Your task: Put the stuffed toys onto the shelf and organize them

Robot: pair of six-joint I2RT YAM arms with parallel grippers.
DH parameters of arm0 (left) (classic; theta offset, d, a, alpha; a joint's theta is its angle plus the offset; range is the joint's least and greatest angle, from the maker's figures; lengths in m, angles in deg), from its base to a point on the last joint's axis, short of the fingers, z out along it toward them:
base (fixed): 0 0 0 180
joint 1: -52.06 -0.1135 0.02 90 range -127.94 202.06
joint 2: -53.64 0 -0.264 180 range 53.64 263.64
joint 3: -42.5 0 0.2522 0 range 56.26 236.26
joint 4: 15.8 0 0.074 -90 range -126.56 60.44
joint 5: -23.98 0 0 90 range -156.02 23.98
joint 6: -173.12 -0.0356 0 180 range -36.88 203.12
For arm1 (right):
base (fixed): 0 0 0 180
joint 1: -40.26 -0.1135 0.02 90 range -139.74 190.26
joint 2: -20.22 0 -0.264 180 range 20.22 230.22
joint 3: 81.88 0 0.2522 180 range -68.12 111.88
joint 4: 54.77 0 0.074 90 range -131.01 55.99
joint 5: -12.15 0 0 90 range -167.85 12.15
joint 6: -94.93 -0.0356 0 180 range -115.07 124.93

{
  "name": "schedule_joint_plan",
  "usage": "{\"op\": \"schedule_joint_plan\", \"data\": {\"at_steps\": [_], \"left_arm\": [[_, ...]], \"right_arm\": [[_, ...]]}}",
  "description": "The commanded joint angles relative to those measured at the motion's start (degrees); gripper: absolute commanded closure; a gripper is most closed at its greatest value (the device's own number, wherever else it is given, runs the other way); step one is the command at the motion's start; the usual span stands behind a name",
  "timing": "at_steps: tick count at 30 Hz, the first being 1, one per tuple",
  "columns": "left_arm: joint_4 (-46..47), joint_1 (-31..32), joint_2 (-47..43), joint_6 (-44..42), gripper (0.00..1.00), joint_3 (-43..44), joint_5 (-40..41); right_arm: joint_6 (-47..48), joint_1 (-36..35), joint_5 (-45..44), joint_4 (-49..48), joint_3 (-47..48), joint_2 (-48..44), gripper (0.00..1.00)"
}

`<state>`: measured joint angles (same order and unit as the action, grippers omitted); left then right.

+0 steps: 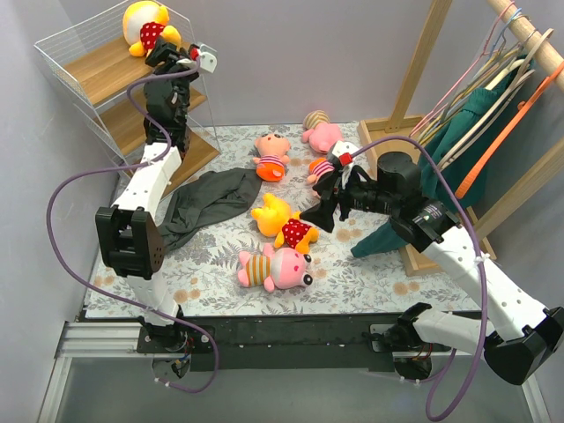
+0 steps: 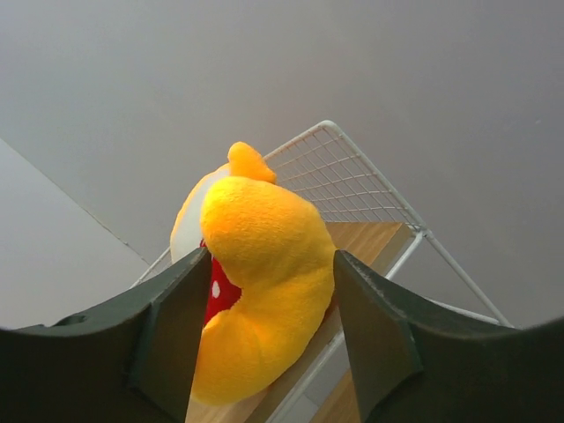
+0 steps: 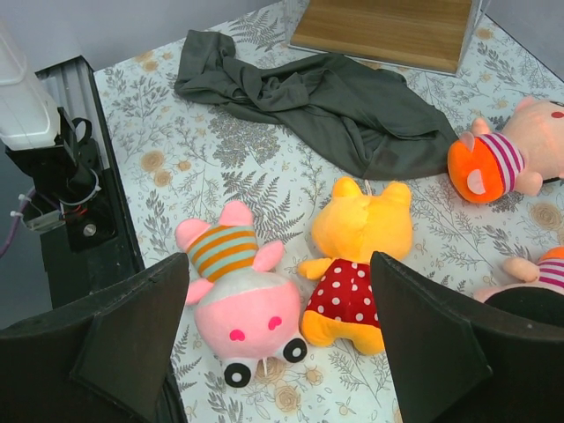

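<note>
Placing step: the left gripper [image 2: 269,264] flanks a yellow plush bear in a red dotted shirt [image 2: 264,220] on the tall white wire shelf's [image 1: 97,63] top board, far left; gripping or loose, I cannot tell. Next, the spread right gripper [image 3: 278,263] probably lowers onto a second yellow bear [image 3: 357,247]

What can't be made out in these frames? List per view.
- Left wrist: whether the left claw grips the yellow bear or only flanks it; the bear itself blocks the contact.
- Top external: striped doll mostly hidden under the right claw; in right wrist, cut off by the frame edge.
- Top external: shelf lower boards partly hidden by the left arm.
</note>
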<state>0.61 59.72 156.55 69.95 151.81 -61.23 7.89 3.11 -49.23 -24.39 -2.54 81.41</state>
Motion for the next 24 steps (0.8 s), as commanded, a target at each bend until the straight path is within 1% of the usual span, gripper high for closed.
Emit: {"op": "schedule_joint_plan", "data": {"at_steps": [1,2,8,9,10,13,15,16,17,20,22,24], "left_arm": [[-1.0,-0.1,-1.4,2.4,0.40,4.5,-1.7],[-2.0,0.0,-1.4,2.7,0.36,4.8,-2.0],[-5.1,0.8,-2.5,4.5,0.24,6.9,-3.6],[-5.7,1.0,-2.6,5.0,0.19,7.2,-3.6],[-6.4,1.2,-3.2,5.5,0.16,7.5,-3.6],[-9.0,3.3,-4.5,7.8,0.10,7.9,-2.6],[-10.2,5.8,-6.2,8.6,0.07,6.4,-0.9],[-10.6,6.7,-7.0,8.4,0.04,5.6,-0.4],[-11.4,8.7,-8.9,8.2,0.03,3.6,-0.1],[-13.3,12.4,-12.1,9.4,0.02,1.8,2.4],[-15.0,13.6,-14.0,15.7,0.02,1.4,4.3],[-20.1,14.5,-16.8,22.2,0.02,1.7,3.2]], "right_arm": [[-0.1,0.1,0.0,-0.5,2.8,-1.4,0.09],[-0.1,0.1,0.1,-0.5,2.9,-1.3,0.09],[-0.3,0.1,0.0,-0.7,3.0,-1.2,0.09],[-0.5,0.1,0.0,-0.7,3.1,-1.2,0.09],[-0.7,0.1,-0.1,-0.8,3.1,-1.1,0.10],[-2.5,0.1,-1.4,-1.2,3.0,-0.8,0.10],[-4.9,0.1,-3.1,-1.0,3.0,-0.3,0.11],[-5.7,0.1,-3.8,-1.0,2.7,-0.1,0.11],[-6.2,0.1,-4.4,-0.8,2.4,0.0,0.11],[-7.8,0.1,-7.1,-0.5,0.4,-0.3,0.12],[-8.6,0.1,-8.8,0.0,-0.5,-0.5,0.12],[-9.2,0.2,-10.2,0.3,-1.9,-0.8,0.12]]}}
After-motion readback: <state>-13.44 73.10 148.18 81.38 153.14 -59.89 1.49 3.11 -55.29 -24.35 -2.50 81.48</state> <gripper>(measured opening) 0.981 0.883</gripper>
